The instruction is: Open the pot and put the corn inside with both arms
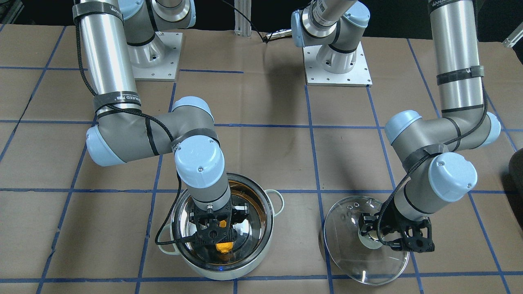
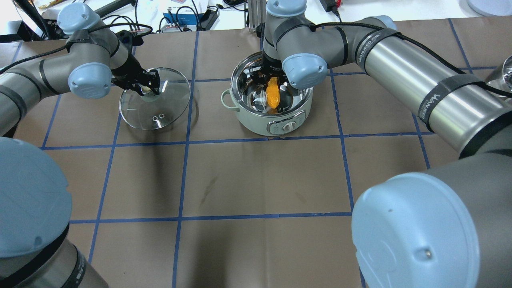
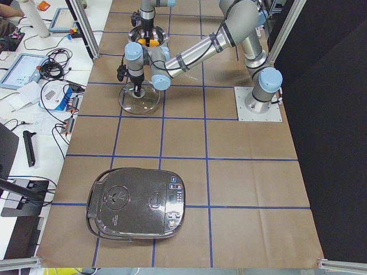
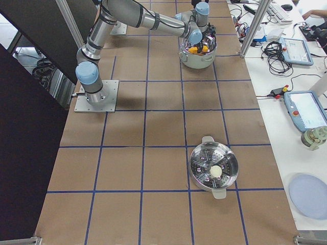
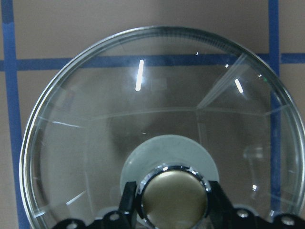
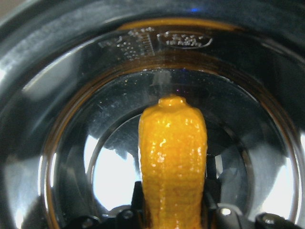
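The pot [image 2: 256, 120] stands open, mint-white outside and shiny steel inside; it also shows in the front view [image 1: 261, 253]. My right gripper [image 2: 269, 80] reaches down into it, shut on the yellow-orange corn [image 2: 273, 95]. The right wrist view shows the corn [image 6: 172, 152] clamped between the fingers, its tip pointing at the pot wall. The clear glass lid [image 2: 164, 110] is off the pot, to its left over the table. My left gripper [image 2: 147, 86] is opening around the lid's knob [image 5: 172, 195], one finger [image 5: 127, 202] on each side.
A dark rice cooker [image 3: 137, 203] sits at the table end on my left. A steel steamer pot [image 4: 213, 168] sits at the end on my right. Both arm bases [image 1: 337, 61] stand at the back of the table. Cables and devices lie beyond the far edge.
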